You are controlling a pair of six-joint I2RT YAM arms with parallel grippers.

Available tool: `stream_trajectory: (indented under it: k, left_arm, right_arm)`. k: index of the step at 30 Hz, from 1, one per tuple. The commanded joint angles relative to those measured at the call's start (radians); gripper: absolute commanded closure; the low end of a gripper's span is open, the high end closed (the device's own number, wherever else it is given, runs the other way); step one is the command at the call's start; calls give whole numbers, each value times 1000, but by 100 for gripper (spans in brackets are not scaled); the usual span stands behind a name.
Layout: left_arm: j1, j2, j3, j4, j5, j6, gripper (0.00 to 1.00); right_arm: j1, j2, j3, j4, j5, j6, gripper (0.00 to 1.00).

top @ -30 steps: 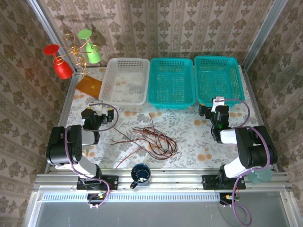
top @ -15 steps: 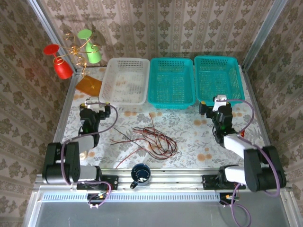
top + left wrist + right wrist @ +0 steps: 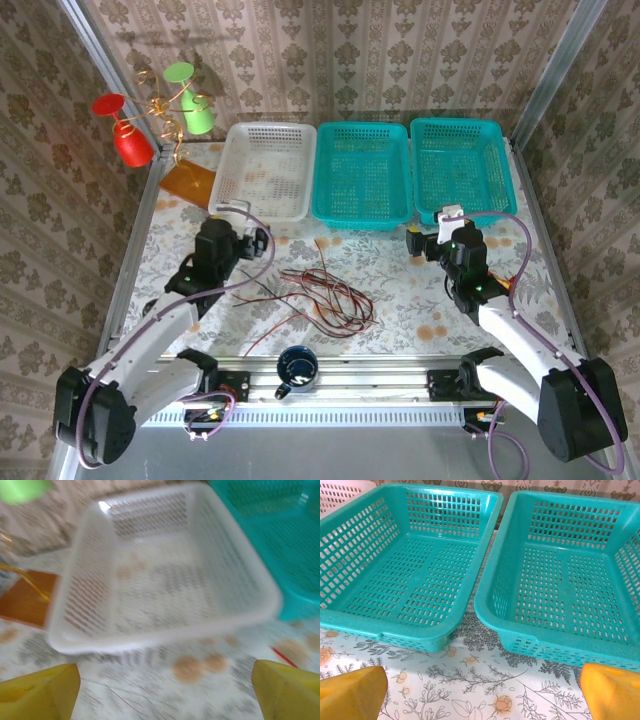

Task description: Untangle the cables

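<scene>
Loosely heaped, the cables (image 3: 322, 290) lie on the table (image 3: 410, 300) between the two arms, in front of the baskets and just beyond the mug (image 3: 297, 368). They are thin black and red strands, looped over one another, with a few ends straying out: one red end points toward the middle basket (image 3: 363, 172), a black one runs left, and another red one trails toward the near edge.

They look very light and limp, so I judge that a pull on one strand will drag the whole heap unless another strand is held down. They also lie nearly flat, and such thin wire can slip out of a pinch. The stray ends, or a loop standing clear at the edge of the heap, look like the best places to grip; the crossed middle would only tighten.

Both grippers are away from the heap. The left gripper (image 3: 234, 234) hovers near the white basket (image 3: 265, 170), its yellow fingers (image 3: 40, 690) wide apart with nothing between them, and a red cable end lies just beyond the right finger in its wrist view. The right gripper (image 3: 440, 240) faces the teal baskets, fingers (image 3: 350, 692) likewise spread and empty.
</scene>
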Motion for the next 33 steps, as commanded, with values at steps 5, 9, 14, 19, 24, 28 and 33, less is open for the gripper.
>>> stream_trajectory:
  k: [5,9,14,19,24,28,33]
  left_arm:
    - [-251,19,19,-447,9,-346,26]
    - [-370,69,4,-481,-12,-445,29]
    - [-434,155,-24,-451,37,-526,29]
    - [-473,173,-60,-420,51,-616,29]
    - [-507,165,-99,-430,70,-705,30]
    - [-511,175,-151,-401,75,-747,30]
    - [-493,227,-160,-374,69,-720,32]
  right_arm:
    - [9,6,63,-86,-88,27,0]
    - [8,35,73,-84,-117,32,0]
    - [11,59,96,-105,-141,32,0]
    - [14,56,94,-117,-110,26,0]
    - [14,56,103,-137,-117,26,0]
    - [18,62,123,-153,-116,25,0]
    - [31,68,148,-177,-117,29,0]
